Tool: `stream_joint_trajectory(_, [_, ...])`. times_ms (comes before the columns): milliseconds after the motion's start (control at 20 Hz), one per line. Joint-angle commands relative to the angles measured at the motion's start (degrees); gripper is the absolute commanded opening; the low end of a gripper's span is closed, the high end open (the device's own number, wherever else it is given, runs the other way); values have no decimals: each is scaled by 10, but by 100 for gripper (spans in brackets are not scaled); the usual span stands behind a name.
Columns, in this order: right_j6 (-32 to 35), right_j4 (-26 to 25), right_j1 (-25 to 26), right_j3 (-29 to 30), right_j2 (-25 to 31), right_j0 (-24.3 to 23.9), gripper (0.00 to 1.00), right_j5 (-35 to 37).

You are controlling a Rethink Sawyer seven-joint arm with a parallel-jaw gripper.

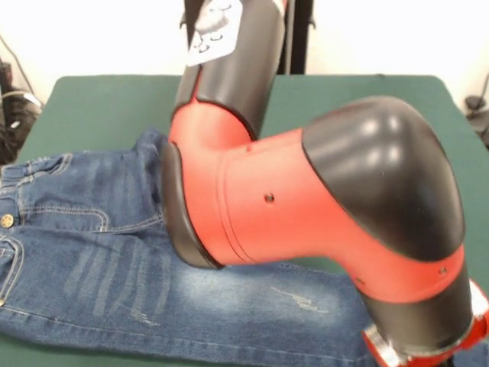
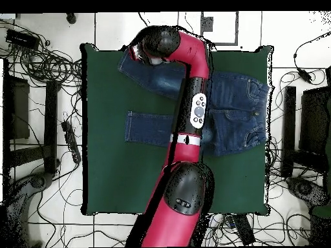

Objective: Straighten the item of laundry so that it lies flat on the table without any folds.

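Observation:
The item of laundry (image 1: 92, 260) is a small pair of blue jeans with faded patches, lying on the green table (image 1: 99, 107). Seen from overhead, the jeans (image 2: 233, 113) have their waist toward the right edge of the table (image 2: 110, 174). One leg (image 2: 152, 127) stretches straight left. The other leg (image 2: 152, 72) angles toward the top-left corner, its end under the arm's black wrist (image 2: 155, 42). The front view shows the brass button (image 1: 6, 220) at the left edge. The gripper itself is hidden: the wrist covers it from overhead, and it is cut off below the front view.
The red and black arm (image 2: 191, 116) runs across the jeans from the table's bottom edge to its top. In the front view the arm (image 1: 306, 206) fills the middle and right. Tangled cables (image 2: 45, 64) and black equipment (image 2: 317, 123) lie on the floor beside the table.

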Motion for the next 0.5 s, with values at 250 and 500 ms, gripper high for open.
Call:
stream_joint_trajectory(250, [-55, -48, 55, -20, 104, 5, 0, -179])
stream_joint_trajectory(500, [-56, -83, 62, -29, 130, 4, 0, -163])
